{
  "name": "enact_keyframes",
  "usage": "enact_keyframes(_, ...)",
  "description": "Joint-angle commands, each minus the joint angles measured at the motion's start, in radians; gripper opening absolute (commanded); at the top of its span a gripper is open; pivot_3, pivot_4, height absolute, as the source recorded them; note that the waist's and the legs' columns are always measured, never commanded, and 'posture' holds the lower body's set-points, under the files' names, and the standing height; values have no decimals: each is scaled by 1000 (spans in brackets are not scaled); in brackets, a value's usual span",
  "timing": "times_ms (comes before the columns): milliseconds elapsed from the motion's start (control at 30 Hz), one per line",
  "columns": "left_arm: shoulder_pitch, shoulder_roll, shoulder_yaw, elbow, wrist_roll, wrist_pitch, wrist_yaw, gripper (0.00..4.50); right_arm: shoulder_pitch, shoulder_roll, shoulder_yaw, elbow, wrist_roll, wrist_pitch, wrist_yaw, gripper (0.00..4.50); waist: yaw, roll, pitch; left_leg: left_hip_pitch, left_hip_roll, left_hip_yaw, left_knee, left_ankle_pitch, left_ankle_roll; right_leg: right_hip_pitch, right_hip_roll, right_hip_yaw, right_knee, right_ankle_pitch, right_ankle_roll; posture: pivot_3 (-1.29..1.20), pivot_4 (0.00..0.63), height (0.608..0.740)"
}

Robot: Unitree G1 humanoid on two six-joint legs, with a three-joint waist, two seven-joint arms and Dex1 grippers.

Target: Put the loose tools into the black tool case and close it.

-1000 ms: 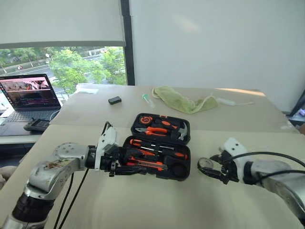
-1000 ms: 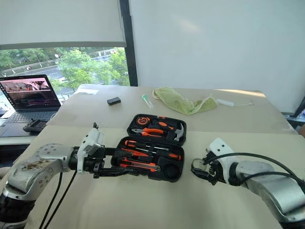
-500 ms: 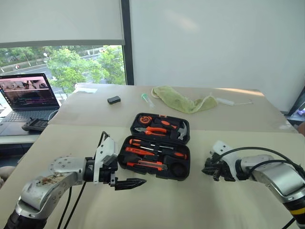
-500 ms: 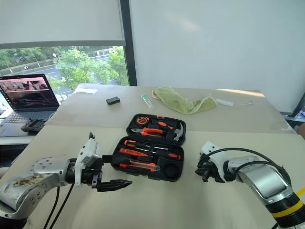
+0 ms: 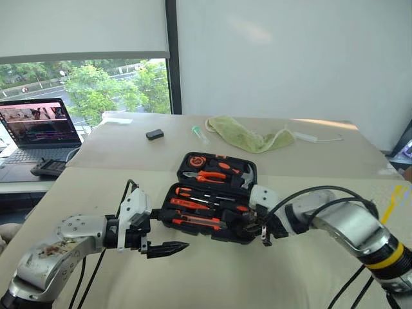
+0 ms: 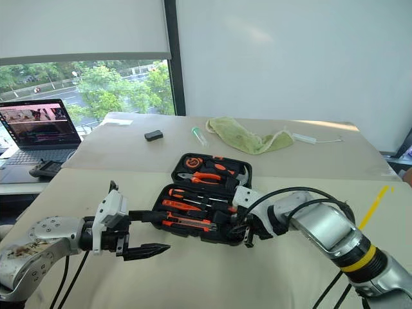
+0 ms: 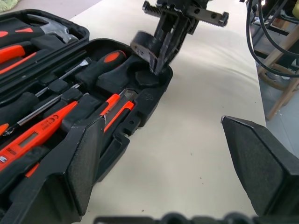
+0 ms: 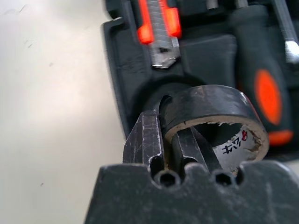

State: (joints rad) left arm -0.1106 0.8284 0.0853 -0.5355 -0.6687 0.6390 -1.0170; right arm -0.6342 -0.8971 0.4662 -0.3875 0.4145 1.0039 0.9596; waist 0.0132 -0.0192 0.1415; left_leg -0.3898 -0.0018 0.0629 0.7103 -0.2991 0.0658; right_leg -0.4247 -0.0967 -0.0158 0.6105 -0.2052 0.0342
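So the black tool case (image 5: 215,203) is lying open on the beige table (image 5: 212,277), lid half toward the window with the orange pliers (image 5: 207,175) and hammer (image 5: 246,175) in it, the near half holding the screwdrivers (image 5: 193,204) and the utility knife (image 5: 196,223) in their moulded slots. The right gripper (image 7: 161,65) is clamped on the small black tape roll (image 8: 212,116), one finger inside the ring and one outside, pinching the wall of it. It's holding the roll right over the round recess at the near right corner of the case; can't really tell if the roll is touching the plastic or just above it. The left gripper (image 5: 168,246) hangs just off the near left corner of the case with its fingers spread wide and nothing between them. Further back on the table there's a small black box (image 5: 154,134), a green cloth (image 5: 248,137) and a laptop (image 5: 38,129) off on the left side.
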Motion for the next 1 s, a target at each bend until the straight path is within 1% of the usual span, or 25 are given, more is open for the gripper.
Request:
enact_keyframes(33, 0, 9, 24, -59, -19, 12, 31, 4213, -18, 6, 31, 18, -24, 1, 36, 26, 0, 0, 0, 0, 0, 0, 0, 0, 0, 0, 0, 0, 0, 0, 0, 0, 150, 740)
enact_keyframes(200, 15, 3, 29, -92, -33, 35, 69, 4213, -47, 24, 68, 29, -45, -4, 78, 26, 0, 0, 0, 0, 0, 0, 0, 0, 0, 0, -1, 0, 0, 0, 0, 0, 150, 740)
enact_keyframes(233, 14, 3, 28, -94, -35, 37, 74, 4213, -50, 26, 76, 32, -53, -8, 84, 810, -1, 0, 0, 0, 0, 0, 0, 0, 0, 0, -1, 0, 0, 0, 0, 0, 150, 740)
enact_keyframes(267, 13, 2, 28, -97, -38, 41, 81, 4213, -50, 26, 83, 35, -61, -14, 91, 965, -1, 0, 0, 0, 0, 0, 0, 0, 0, 0, -1, 0, 0, 0, 0, 0, 150, 740)
enact_keyframes(367, 13, 2, 28, -103, -47, 50, 95, 4213, -54, 33, 78, 38, -64, -11, 101, 1970, -1, 0, 0, 0, 0, 0, 0, 0, 0, 0, -1, 0, 1, 0, 0, 0, 150, 740)
enact_keyframes(467, 10, 1, 26, -103, -56, 57, 108, 4213, -75, 41, 35, 27, -35, 25, 109, 1970, -1, 0, 0, 0, 0, 0, 0, 0, -1, -1, 0, 0, 0, 0, 0, 0, 150, 740)
enact_keyframes(533, 7, -2, 23, -101, -58, 60, 118, 4213, -80, 45, -9, 6, 0, 55, 116, 1970, -2, 0, 0, 0, 0, 0, 0, 1, -2, -1, 0, 0, 0, 0, 0, 0, 150, 740)
enact_keyframes(600, -16, -35, 36, -75, -95, 97, 168, 4213, -70, 64, -111, -30, 79, 91, 112, 1970, -2, 0, 0, 0, 0, 0, -1, 1, -3, -1, 0, 0, 0, 0, 0, 0, 150, 740)
enact_keyframes(633, -28, -52, 38, -59, -97, 112, 197, 4213, -49, 81, -177, -45, 101, 85, 83, 1970, -2, 0, 0, 0, 0, 0, -1, 0, -2, -1, -1, 0, 0, 0, 0, 0, 150, 740)
enact_keyframes(700, -43, -73, 39, -40, -99, 134, 238, 4213, -15, 108, -263, -66, 125, 82, 36, 1970, 0, 0, 0, 0, 1, -1, 0, -1, 0, -1, -1, 0, 1, 0, 0, 0, 150, 740)
enact_keyframes(767, -97, -121, 36, 6, -78, 185, 350, 4213, 28, 149, -363, -74, 146, 112, -41, 1970, 5, 0, 0, 0, 0, -2, 0, -1, 1, 0, -2, 0, 1, 0, 0, 0, 150, 740)
enact_keyframes(800, -142, -157, 29, 37, -73, 220, 412, 4213, 42, 189, -435, -57, 148, 141, -109, 1970, 5, 0, 0, 0, 0, -3, 0, -1, 1, 1, -2, -1, 1, 0, 0, 0, 150, 740)
enact_keyframes(833, -173, -180, 25, 58, -71, 244, 451, 4213, 49, 217, -482, -46, 149, 161, -158, 1970, 5, 0, 0, 0, 0, -3, 0, -1, 0, 0, -2, 0, 2, 1, 1, 0, 150, 740)
enact_keyframes(900, -303, -291, 14, 160, -43, 322, 611, 4213, 84, 248, -556, -31, 118, 156, -251, 2479, 8, 0, 0, 0, 0, -3, 0, 0, 0, 0, -2, 0, 2, 2, 0, 0, 150, 740)
enact_keyframes(933, -360, -330, 4, 210, -3, 323, 672, 4213, 89, 256, -564, -21, 99, 155, -284, 2598, 15, -1, 1, 0, 0, -3, 0, 0, -1, 1, -2, 0, 2, 3, 0, 0, 150, 740)
enact_keyframes(967, -400, -357, -1, 244, 28, 327, 713, 4213, 90, 264, -568, -14, 91, 156, -312, 2875, 13, -1, 1, 0, -2, -3, 1, 1, 0, 1, -2, -1, 2, 4, 1, 0, 150, 740)
enact_keyframes(1000, -455, -383, -10, 305, 61, 345, 758, 4213, 81, 276, -561, 8, 64, 150, -357, 3275, 12, -1, 1, 0, -2, -3, 1, 3, -2, 1, 0, 0, 2, 5, 1, 0, 150, 740)
